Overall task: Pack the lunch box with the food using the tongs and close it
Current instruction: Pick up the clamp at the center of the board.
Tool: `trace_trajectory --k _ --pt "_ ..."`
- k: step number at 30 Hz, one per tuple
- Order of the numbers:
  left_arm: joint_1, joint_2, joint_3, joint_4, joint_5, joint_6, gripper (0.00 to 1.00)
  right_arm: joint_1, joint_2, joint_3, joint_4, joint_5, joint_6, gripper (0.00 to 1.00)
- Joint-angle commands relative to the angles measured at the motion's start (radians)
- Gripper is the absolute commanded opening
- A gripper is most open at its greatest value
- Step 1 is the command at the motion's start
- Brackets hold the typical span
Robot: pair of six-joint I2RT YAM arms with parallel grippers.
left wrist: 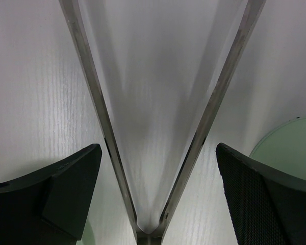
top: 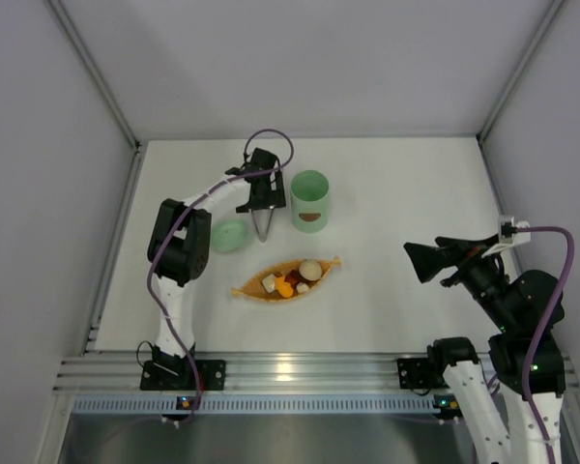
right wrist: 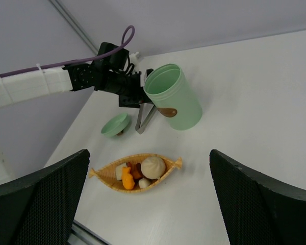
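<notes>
The tongs (top: 262,224) lie on the table left of the lunch box (top: 309,201), which stands upright and open, its green lid (top: 229,236) lying apart to the left. My left gripper (top: 261,203) is open and low over the tongs. In the left wrist view the tongs (left wrist: 104,127) form a V between the fingers (left wrist: 51,194), with gaps on both sides. The food (top: 292,280), with a round beige bun (right wrist: 153,167), sits in the orange leaf-shaped tray (top: 246,289). My right gripper (top: 430,259) hangs open at the right, empty, facing the tray.
Grey walls enclose the white table on the left, back and right. An aluminium rail (top: 290,372) runs along the near edge. The left arm's purple cable (top: 271,135) loops above its wrist. The lid's edge (left wrist: 290,148) lies just left of the left gripper.
</notes>
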Motion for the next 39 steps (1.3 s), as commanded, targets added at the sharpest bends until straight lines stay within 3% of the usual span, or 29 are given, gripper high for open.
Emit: trace_trajectory --k 1,9,12,16,24,39 --pt "0.003 0.028 0.041 -0.004 0.021 -0.003 0.99 -0.015 0.004 0.024 -0.015 -0.012 -0.011 1.0" --pt "0.004 0.046 0.018 0.0 0.017 -0.023 0.99 -0.015 0.007 0.019 -0.02 -0.016 -0.009 0.99" --pt "0.004 0.054 0.01 -0.003 0.018 -0.03 0.93 -0.015 0.006 0.018 -0.021 -0.016 -0.008 1.0" --pt "0.004 0.06 0.007 -0.007 0.018 -0.03 0.77 -0.015 0.007 0.022 -0.023 -0.021 -0.008 0.99" --pt "0.004 0.045 -0.011 -0.009 0.015 -0.033 0.59 -0.016 0.007 0.015 -0.02 -0.027 -0.003 0.99" --pt "-0.002 -0.194 -0.045 0.039 0.007 -0.016 0.56 -0.015 0.013 0.022 -0.02 -0.036 -0.005 1.0"
